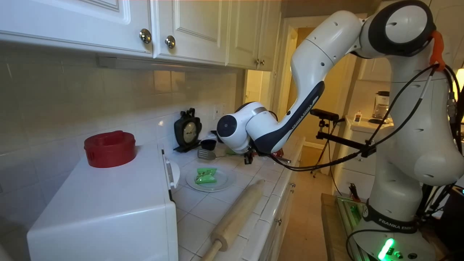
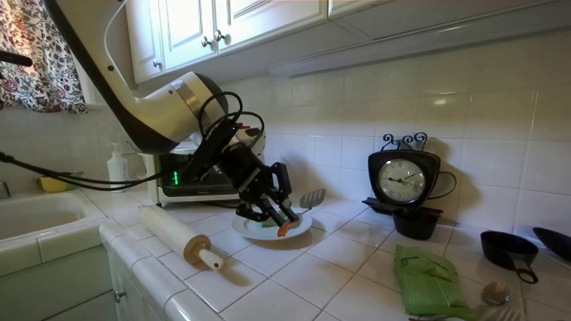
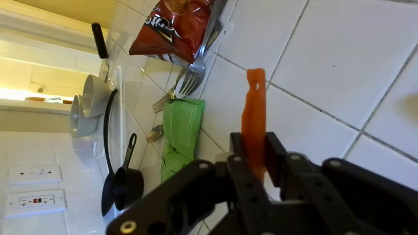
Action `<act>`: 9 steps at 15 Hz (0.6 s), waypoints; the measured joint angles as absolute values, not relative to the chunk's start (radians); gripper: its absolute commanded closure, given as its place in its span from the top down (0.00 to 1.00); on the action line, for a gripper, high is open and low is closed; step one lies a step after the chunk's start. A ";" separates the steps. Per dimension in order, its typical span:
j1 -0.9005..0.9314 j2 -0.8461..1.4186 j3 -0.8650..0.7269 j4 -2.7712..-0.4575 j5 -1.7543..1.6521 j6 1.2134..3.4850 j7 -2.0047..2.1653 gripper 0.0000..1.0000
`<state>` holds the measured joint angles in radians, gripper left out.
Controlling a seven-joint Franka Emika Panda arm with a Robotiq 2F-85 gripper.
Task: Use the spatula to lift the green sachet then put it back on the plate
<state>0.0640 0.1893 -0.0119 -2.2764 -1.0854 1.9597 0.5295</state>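
Green sachet (image 1: 205, 178) on white plate (image 1: 224, 181). Spatula (image 1: 206, 155) at plate's twelve o'clock; rolling pin (image 1: 237, 214) on worktop (image 1: 201, 214), five o'clock.

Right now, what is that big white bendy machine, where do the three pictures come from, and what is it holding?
That's a robot arm. Two pictures are taken from different spots outside it; the third is taken from its wrist, looking past its pincer. The pincer is closed on the orange handle of a spatula. On the tiled counter sit a white plate with a green sachet on it, a wooden rolling pin, another green packet and a red snack bag.
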 measured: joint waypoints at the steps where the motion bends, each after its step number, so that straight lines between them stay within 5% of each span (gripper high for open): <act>1: 0.058 0.189 -0.016 -2.273 -1.086 1.959 0.539 0.05; 9: -0.057 0.194 -0.065 -2.217 -0.964 2.065 0.497 0.05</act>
